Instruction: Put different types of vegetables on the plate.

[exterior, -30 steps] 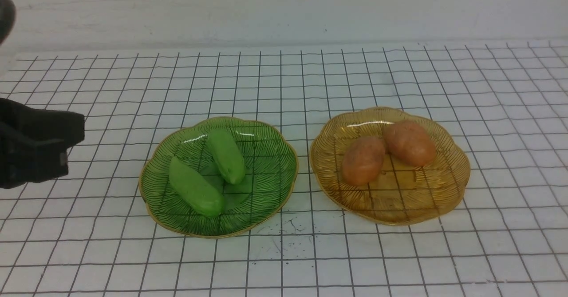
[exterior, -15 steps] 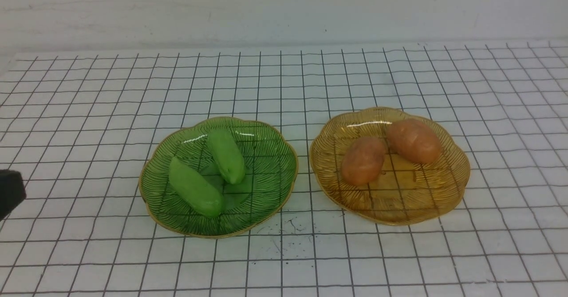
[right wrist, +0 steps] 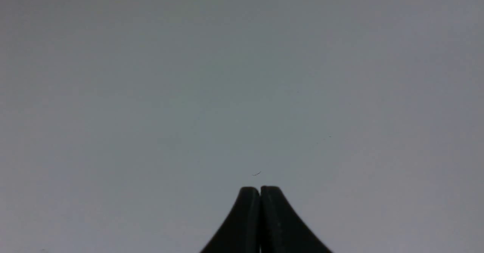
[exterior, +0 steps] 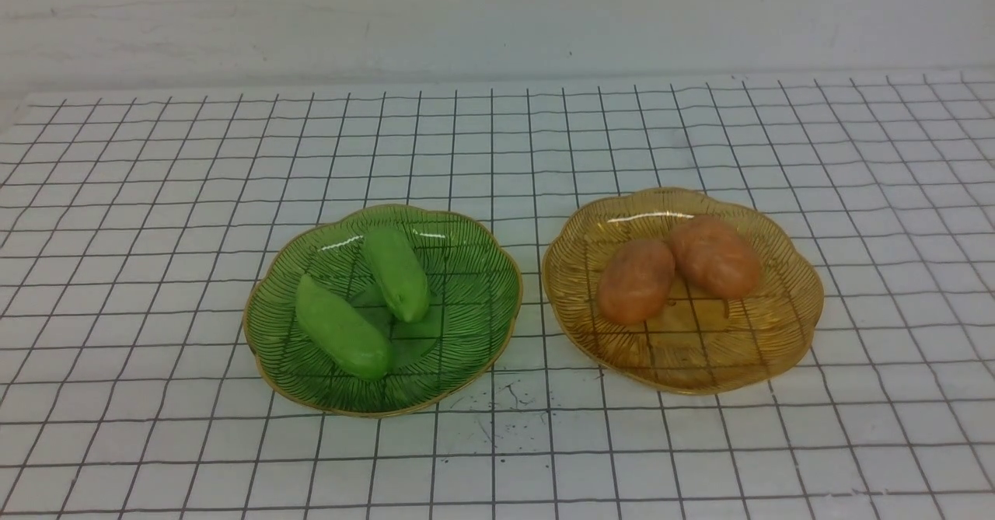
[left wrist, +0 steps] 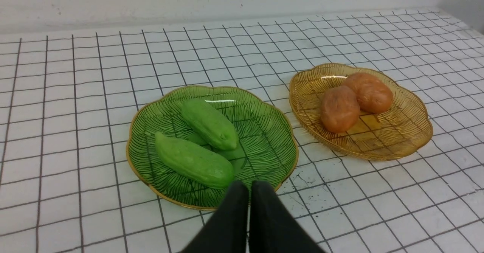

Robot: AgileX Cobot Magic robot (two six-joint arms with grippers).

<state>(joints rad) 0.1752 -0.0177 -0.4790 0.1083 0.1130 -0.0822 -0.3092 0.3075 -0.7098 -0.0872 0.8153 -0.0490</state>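
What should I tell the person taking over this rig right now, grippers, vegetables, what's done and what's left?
Left gripper: shut, empty, back from the green plate.
Right gripper: shut, empty, facing a blank grey surface.
Two green cucumbers lie on the green plate; two potatoes, touching, lie on the amber plate.
Done: vegetables look sorted by type, none on the grid cloth.
Left: apparently nothing; confirm.
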